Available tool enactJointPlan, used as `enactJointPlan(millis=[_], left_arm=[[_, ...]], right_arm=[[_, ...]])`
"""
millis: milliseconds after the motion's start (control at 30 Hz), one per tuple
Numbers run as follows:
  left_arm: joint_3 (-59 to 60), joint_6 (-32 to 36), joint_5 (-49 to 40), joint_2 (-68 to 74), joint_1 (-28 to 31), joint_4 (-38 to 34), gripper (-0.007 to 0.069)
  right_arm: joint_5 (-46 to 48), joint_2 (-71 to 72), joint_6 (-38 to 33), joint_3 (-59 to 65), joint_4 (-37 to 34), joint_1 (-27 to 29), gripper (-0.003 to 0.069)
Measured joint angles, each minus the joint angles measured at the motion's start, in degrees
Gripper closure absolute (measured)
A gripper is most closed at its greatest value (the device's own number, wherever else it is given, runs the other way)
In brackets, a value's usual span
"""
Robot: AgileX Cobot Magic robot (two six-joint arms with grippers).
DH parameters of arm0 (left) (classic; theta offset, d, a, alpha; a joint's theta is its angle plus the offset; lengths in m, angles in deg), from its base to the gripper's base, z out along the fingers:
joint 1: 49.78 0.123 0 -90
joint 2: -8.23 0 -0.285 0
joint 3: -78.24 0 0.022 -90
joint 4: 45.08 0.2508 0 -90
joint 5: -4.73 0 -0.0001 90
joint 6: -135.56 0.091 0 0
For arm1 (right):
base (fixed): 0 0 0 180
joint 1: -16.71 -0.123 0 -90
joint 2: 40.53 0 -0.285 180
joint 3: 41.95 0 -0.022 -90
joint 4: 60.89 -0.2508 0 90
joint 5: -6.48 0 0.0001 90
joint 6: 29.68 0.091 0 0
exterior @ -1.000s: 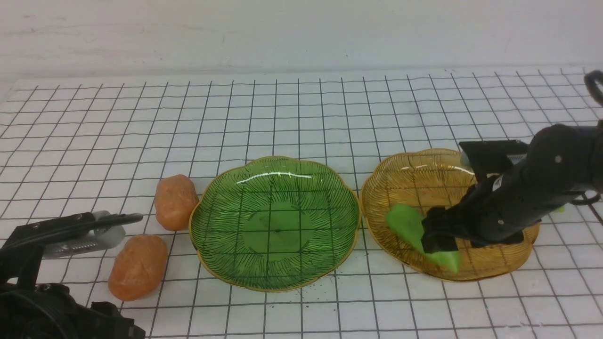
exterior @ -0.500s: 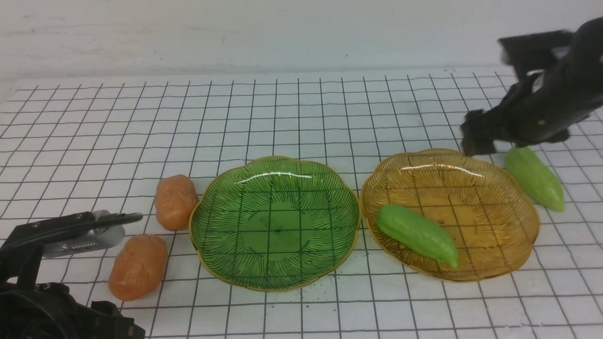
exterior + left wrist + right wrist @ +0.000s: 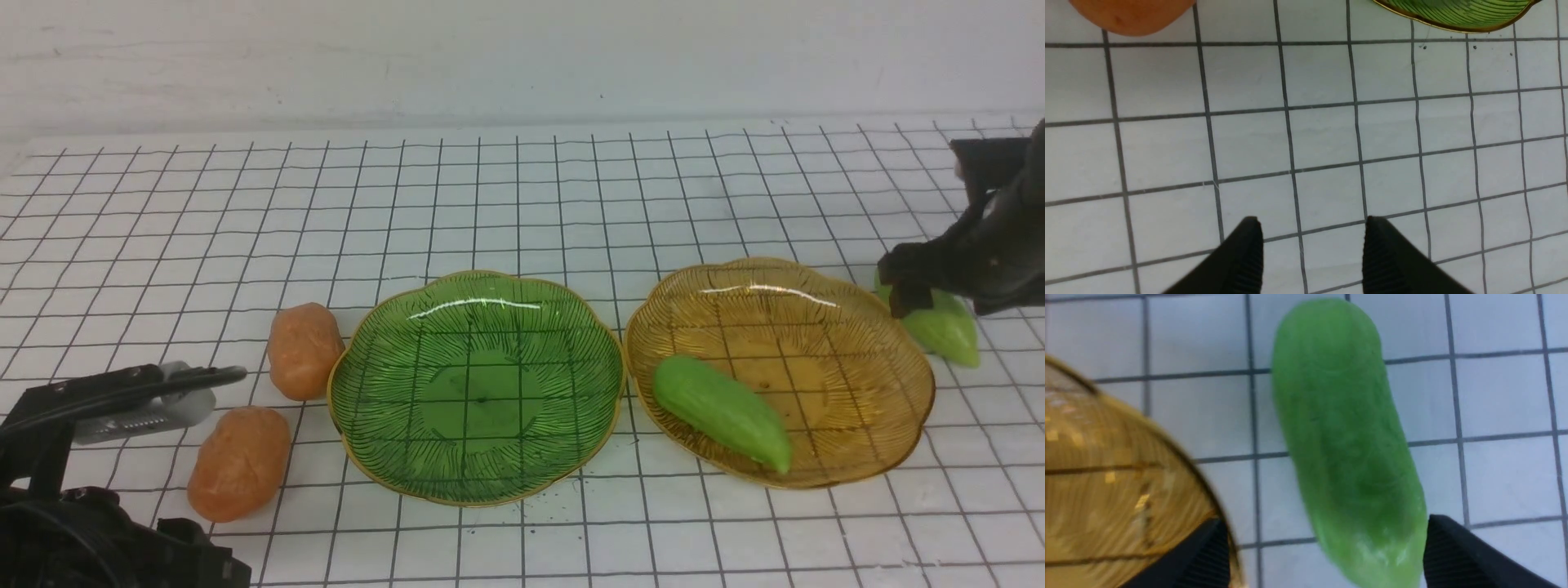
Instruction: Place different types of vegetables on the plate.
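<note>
Two orange-brown potatoes lie on the table left of the green plate: one further back, one nearer. One light green gourd lies in the amber plate. The second gourd lies on the table right of that plate. My right gripper hangs over it, open; in the right wrist view its jaws straddle one end of the gourd, beside the amber rim. My left gripper is open and empty near the nearer potato.
The white gridded table stretches back to a white wall. The two plates almost touch each other. The green plate's rim shows in the left wrist view. The left arm's gripper fills the front left corner.
My right gripper let go of the gourd in the amber plate, rose, swung back and right, then came down over the second gourd. The left arm has not moved.
</note>
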Motion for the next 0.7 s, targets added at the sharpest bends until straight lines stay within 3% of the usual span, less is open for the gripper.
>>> enactJointPlan(millis=[400,700], left_arm=[[0.00,0.01,0.20,0.00,0.00,0.00,0.0314],[0.00,0.01,0.38,0.00,0.00,0.00,0.0314]], right_arm=[[-5.26,-3.16,4.47,-0.47,2.79,0.21,0.0079],[1.48,-3.16,4.65,-4.55,2.79,0.27,0.0079]])
